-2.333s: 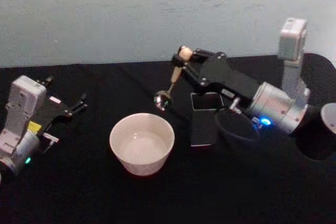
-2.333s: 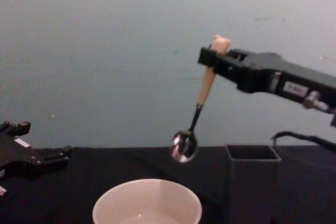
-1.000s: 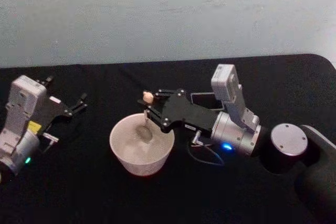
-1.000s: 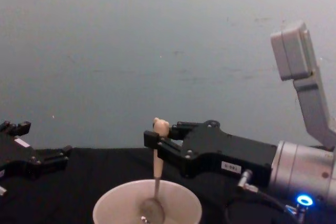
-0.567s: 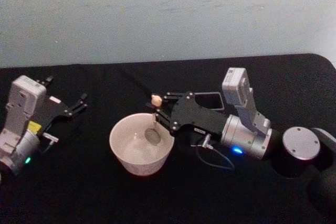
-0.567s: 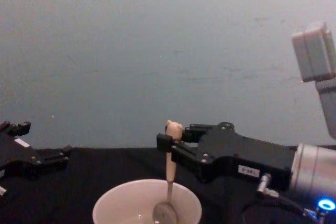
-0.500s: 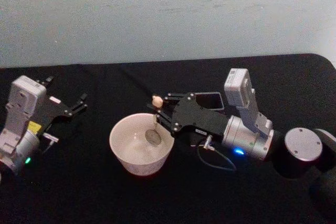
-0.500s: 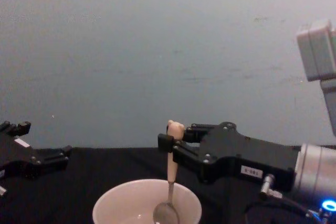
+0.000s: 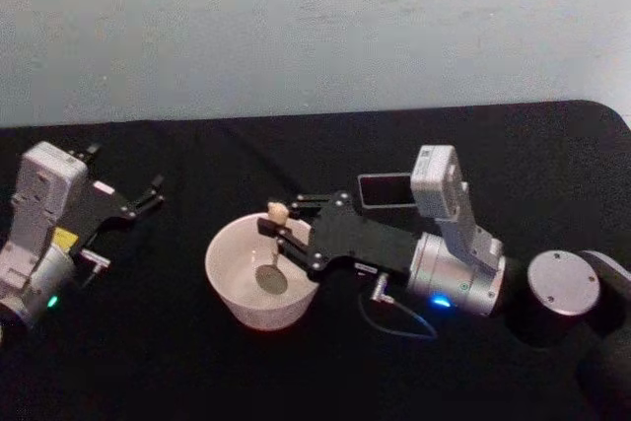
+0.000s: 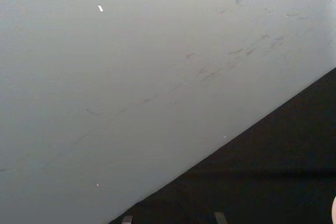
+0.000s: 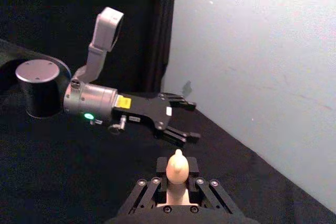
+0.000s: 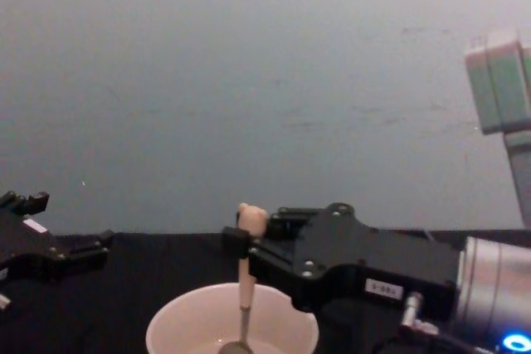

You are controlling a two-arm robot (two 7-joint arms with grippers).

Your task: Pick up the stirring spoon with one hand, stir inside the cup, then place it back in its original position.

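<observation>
The cream cup (image 9: 235, 295) stands at the table's middle, and in the chest view the cup (image 12: 178, 318) sits low at the centre. My right gripper (image 9: 280, 228) is shut on the stirring spoon's peach handle just under the bear head (image 9: 278, 210). The spoon (image 12: 246, 281) hangs upright with its silver bowl (image 9: 271, 281) down inside the cup. The right wrist view shows the bear head (image 11: 177, 167) standing up between the pads. My left gripper (image 9: 130, 203) rests open at the far left, well apart from the cup.
A dark grey square holder (image 9: 385, 189) stands behind my right arm, to the right of the cup. The right arm's silver wrist (image 9: 458, 278) and a black cable lie across the table's right half. A pale wall closes the far side.
The right gripper carried the spoon from above the holder down into the cup. In the last half second it shifted the spoon left and nearer inside the cup. The left arm stayed still.
</observation>
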